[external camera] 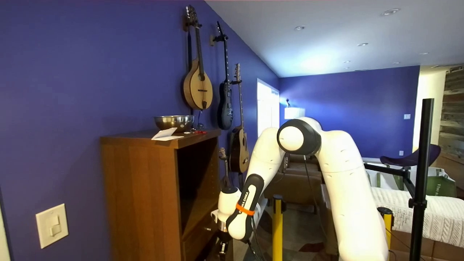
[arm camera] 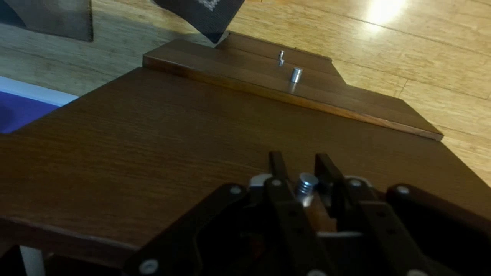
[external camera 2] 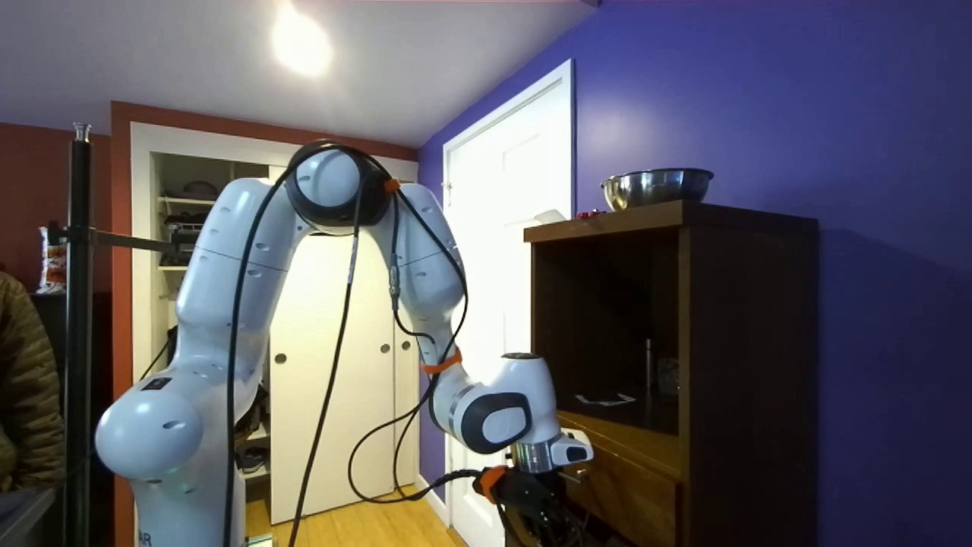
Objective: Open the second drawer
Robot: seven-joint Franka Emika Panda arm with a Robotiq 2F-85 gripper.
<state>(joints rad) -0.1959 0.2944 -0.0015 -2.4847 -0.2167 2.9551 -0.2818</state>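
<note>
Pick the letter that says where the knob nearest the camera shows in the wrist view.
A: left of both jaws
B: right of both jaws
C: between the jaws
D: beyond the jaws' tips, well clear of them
C: in the wrist view the silvery, ridged knob shows with one of the jaws on either side of it, though whether they touch it cannot be told.
</note>
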